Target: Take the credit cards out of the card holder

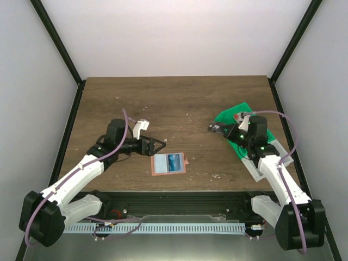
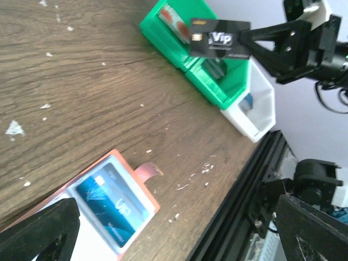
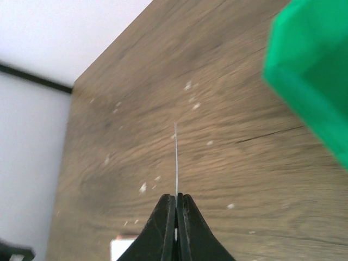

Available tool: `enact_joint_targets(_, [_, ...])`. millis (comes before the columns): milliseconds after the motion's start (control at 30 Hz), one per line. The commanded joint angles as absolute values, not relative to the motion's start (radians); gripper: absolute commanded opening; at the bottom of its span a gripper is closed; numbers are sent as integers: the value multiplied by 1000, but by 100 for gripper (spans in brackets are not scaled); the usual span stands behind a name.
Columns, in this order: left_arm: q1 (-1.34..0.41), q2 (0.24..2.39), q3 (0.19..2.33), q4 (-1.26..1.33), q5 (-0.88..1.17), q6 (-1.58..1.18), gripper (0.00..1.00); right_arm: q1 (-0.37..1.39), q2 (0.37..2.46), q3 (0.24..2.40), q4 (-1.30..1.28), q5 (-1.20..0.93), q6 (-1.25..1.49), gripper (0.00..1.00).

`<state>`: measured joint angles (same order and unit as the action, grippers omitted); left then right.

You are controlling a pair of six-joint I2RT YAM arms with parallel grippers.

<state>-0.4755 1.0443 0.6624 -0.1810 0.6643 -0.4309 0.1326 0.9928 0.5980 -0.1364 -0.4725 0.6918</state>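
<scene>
Both fingers of the left gripper (image 1: 161, 147) stand wide apart and hold nothing. The card holder (image 1: 168, 163) lies open on the table (image 1: 179, 98) just ahead of and below their tips, with the blue card (image 2: 111, 204) flat in its pocket. Nothing pins the holder, so a pull on that card would likely drag the whole wallet. A thin card lying flush also gives the pads little to bite. The table's near edge and the black rail (image 2: 239, 185) lie close beside the holder, so it has little room to slide that way. Bare wood beyond the tips is open.

Further right, the right gripper (image 3: 176, 201) is pinched tight on the dark card (image 2: 220, 39), gripped by one end and held in the air. The green tray (image 2: 217, 89), with a red and white card (image 2: 175, 19) in it, sits just right of those fingers. Wood shows under the dark card, so letting go here could drop it outside the tray or clip the wall.
</scene>
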Motion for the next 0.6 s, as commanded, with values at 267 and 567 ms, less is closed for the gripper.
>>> enact_joint_targets(267, [-493,1004,690,-278,566,-328,100,-112,958,705,-475,-152,610,0])
enact_joint_targets(567, [-550,967,694,-321,483,-303,100,-220,990,699,-488,-107,602,0])
